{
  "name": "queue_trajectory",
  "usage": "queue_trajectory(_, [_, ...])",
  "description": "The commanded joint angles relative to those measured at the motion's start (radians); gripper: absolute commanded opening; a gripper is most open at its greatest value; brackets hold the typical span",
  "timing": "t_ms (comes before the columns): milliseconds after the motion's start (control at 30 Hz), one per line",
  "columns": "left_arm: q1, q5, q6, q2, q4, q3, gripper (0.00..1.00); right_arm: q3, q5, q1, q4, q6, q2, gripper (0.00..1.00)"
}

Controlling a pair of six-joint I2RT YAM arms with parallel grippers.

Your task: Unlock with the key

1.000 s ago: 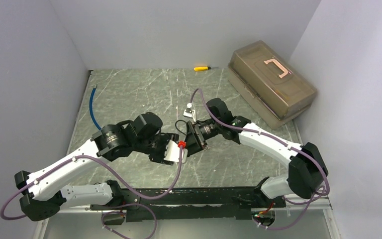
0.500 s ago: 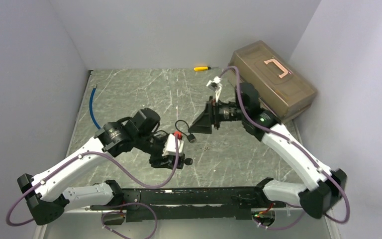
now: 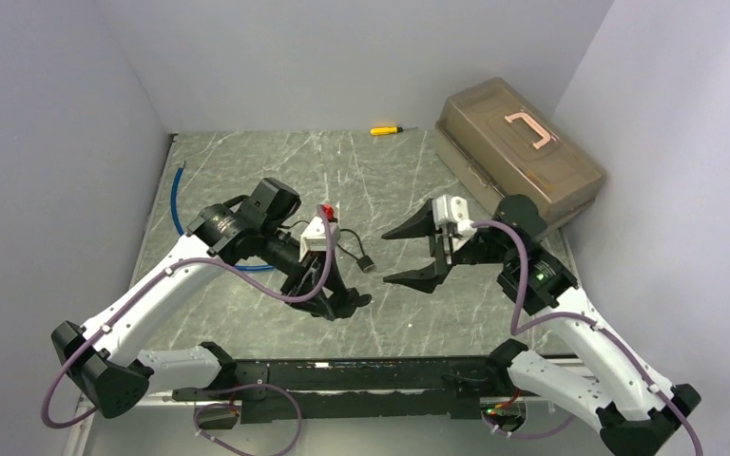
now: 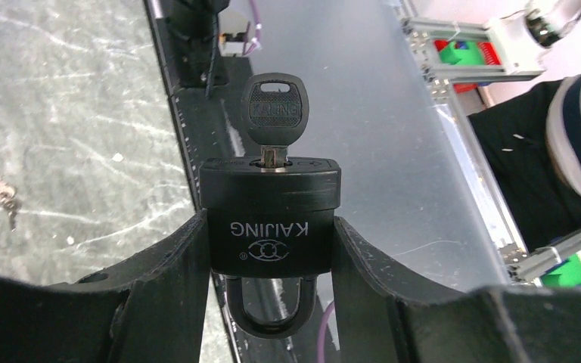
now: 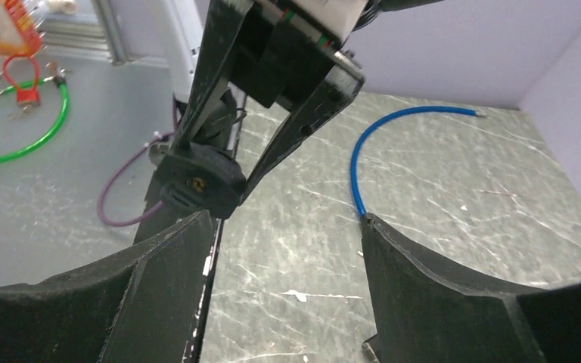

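1. The left gripper [image 4: 270,236] had its jaws clenched on the flanks of the black padlock [image 4: 270,189]. It held the lock up off the worktop [image 3: 247,171], a little left of the middle.
2. The key [image 4: 274,112] sat in the keyhole on the end of the lock facing away from the wrist, with its black head standing clear. As far as I could see, the shackle [image 4: 271,330] was closed in the body.
3. The right gripper [image 3: 389,257] was released, its jaws spread wide and grasping nothing. It stood to the right of the lock and apart from it, its mouth turned leftward.
4. To my eye the step in hand was the reach for the key: the lock was presented and the key seated, but not yet gripped.
5. The next move would call for the right gripper to cross the gap, set its jaws square across the flat head, nip it and twist about the key's axis. The left would have to hold firm meanwhile.
6. Farther out lay a blue cable [image 3: 176,204] at the left, a toolbox [image 3: 523,157] at the far right, and a yellow screwdriver [image 3: 385,130] by the far edge.
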Motion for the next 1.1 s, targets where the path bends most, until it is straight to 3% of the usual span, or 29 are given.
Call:
queue_trajectory(0, [0.002, 0.193, 0.028, -0.015, -0.049, 0.08, 0.0, 0.053, -0.127, 0.03, 0.047, -0.117, 0.006, 0.74])
queue_trajectory(100, [0.002, 0.21, 0.102, 0.011, -0.14, 0.112, 0.0, 0.06, -0.149, 0.068, 0.094, -0.086, 0.003, 0.74])
queue_trajectory(267, [0.002, 0.229, 0.2, 0.046, -0.249, 0.157, 0.0, 0.122, -0.068, 0.243, -0.014, -0.188, 0.046, 0.74])
queue_trajectory(467, [0.002, 0.228, 0.129, 0.039, -0.19, 0.167, 0.0, 0.199, 0.01, 0.377, -0.115, -0.283, 0.123, 0.75])
queue_trajectory(867, [0.002, 0.242, 0.048, 0.022, -0.135, 0.208, 0.0, 0.251, 0.19, 0.472, -0.269, -0.411, 0.195, 0.75])
queue_trajectory(1067, [0.002, 0.258, 0.017, 0.021, -0.121, 0.224, 0.0, 0.262, 0.286, 0.511, -0.26, -0.441, 0.216, 0.71])
